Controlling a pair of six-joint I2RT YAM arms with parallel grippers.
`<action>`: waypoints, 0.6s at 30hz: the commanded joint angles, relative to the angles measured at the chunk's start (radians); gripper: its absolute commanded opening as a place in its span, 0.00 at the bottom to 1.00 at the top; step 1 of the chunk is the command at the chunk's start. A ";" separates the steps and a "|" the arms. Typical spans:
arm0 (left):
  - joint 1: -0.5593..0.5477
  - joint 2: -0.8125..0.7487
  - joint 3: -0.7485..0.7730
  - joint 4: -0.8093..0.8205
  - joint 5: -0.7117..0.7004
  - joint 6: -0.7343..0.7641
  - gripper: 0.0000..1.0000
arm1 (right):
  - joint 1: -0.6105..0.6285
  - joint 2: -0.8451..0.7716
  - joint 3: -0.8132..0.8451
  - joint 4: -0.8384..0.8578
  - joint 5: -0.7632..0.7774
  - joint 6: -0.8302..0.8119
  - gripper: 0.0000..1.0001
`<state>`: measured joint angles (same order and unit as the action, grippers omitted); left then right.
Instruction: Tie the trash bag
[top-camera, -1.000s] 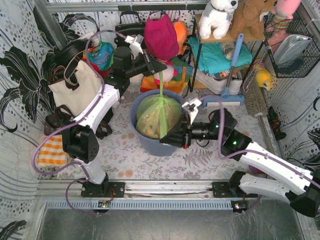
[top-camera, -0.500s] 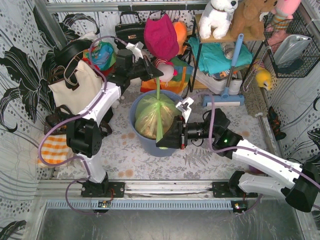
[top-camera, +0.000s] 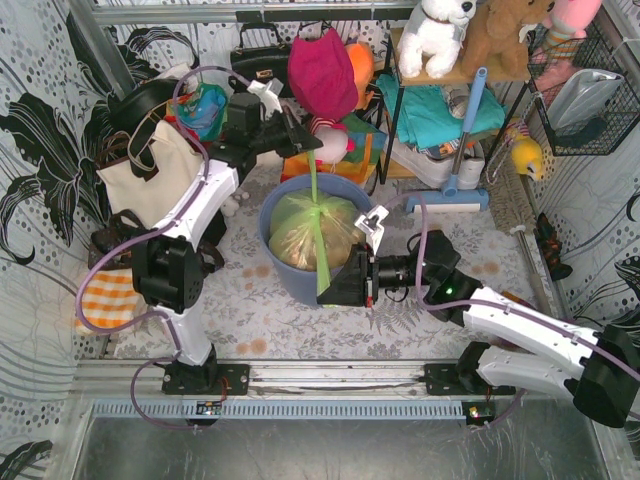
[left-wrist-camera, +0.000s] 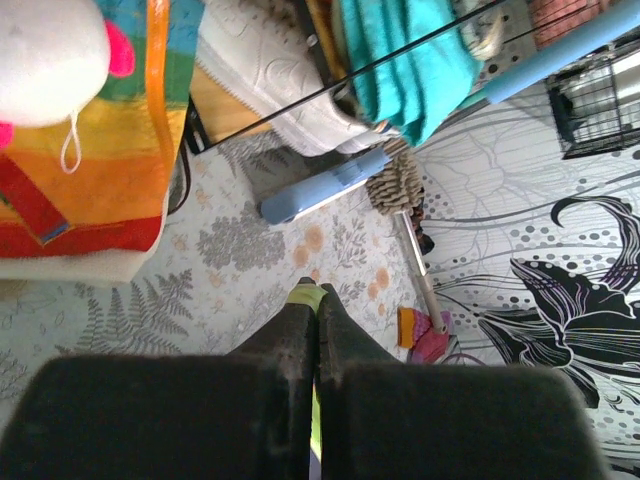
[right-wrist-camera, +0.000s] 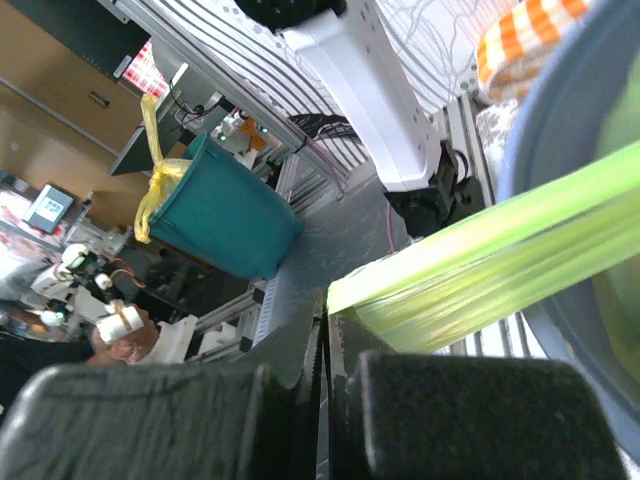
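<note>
The light-green trash bag (top-camera: 316, 232) sits in the blue-grey round bin (top-camera: 283, 268), tan scraps showing through. Two stretched green strips run from its knot. My left gripper (top-camera: 312, 152) is shut on the far strip, behind the bin; in the left wrist view a green tip (left-wrist-camera: 307, 296) shows between the closed fingers. My right gripper (top-camera: 322, 293) is shut on the near strip at the bin's front rim; in the right wrist view the taut green plastic (right-wrist-camera: 480, 270) runs out from the closed jaws.
A cream tote bag (top-camera: 150, 175) stands at the left. An orange-striped cloth (top-camera: 100, 303) lies at the near left. A shelf with toys and teal cloth (top-camera: 440, 108) and a blue mop (top-camera: 455, 190) are behind right. A wire basket (top-camera: 585, 95) hangs far right.
The right gripper has drawn its strip down and nearer, over the bin's front rim. The left gripper has come down slightly, keeping its strip taut. The bag's knot looks tighter.
</note>
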<state>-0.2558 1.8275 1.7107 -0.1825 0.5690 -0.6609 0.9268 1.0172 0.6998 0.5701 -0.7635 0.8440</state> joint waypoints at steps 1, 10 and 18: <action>0.081 0.084 -0.031 0.156 -0.192 0.052 0.04 | 0.058 -0.047 -0.103 0.209 -0.255 0.184 0.00; 0.095 0.103 0.033 0.146 -0.197 0.047 0.04 | 0.061 -0.051 -0.008 0.110 -0.272 0.123 0.00; 0.095 0.093 0.204 0.099 -0.198 0.061 0.04 | 0.062 -0.027 0.118 0.034 -0.306 0.079 0.00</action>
<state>-0.2398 1.8908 1.8252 -0.2428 0.6117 -0.6750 0.9268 1.0164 0.7776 0.5682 -0.7490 0.8928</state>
